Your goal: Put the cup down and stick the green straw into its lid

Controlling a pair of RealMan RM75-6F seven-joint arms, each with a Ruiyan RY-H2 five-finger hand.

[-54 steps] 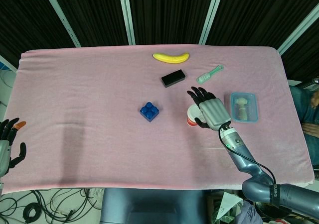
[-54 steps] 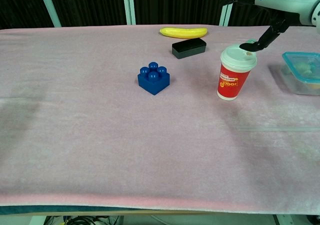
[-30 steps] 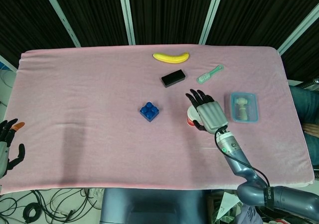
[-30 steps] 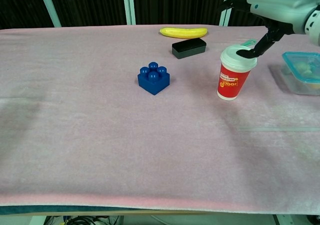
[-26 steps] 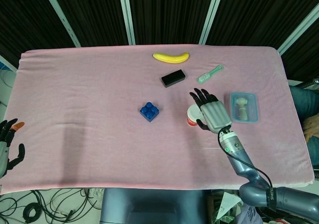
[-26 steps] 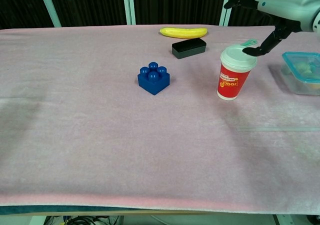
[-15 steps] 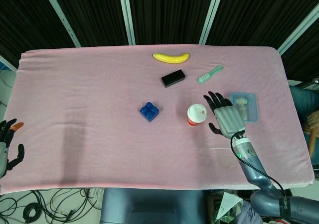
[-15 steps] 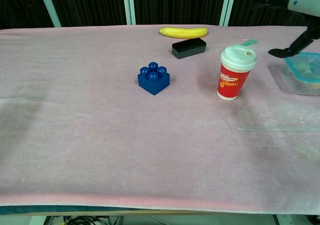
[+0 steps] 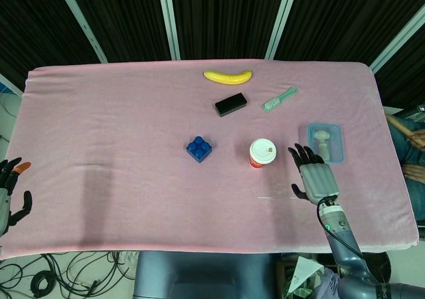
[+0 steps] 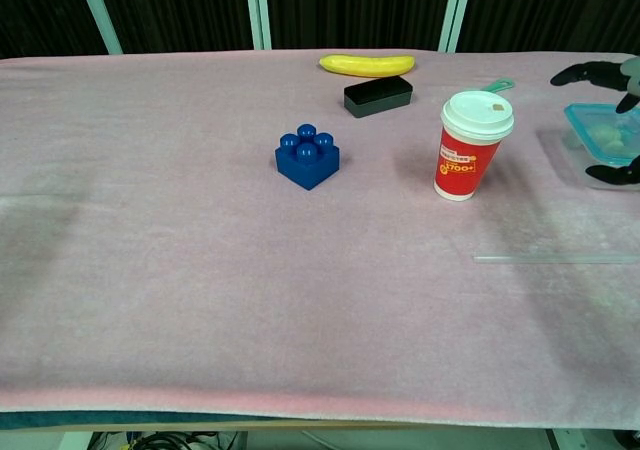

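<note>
Pink-clothed desk (image 9: 119, 126), dark curtain behind. Cup (image 9: 263, 153) upright near centre, lid on. Straw (image 9: 275, 197) flat at 5 o'clock of cup, long axis 3-to-9, right robot hand (image 9: 316, 178) raised clear of it — fingers apart, empty. Left robot hand (image 9: 10, 193) far off at 8 o'clock, fingers loosely apart, empty.

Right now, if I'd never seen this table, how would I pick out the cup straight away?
Start with the pink cloth over the table and find the blue toy brick near its middle. Just right of the brick stands the cup, left of the right robot hand. It is the only upright thing there: red sides with a printed label and a white lid.
</note>
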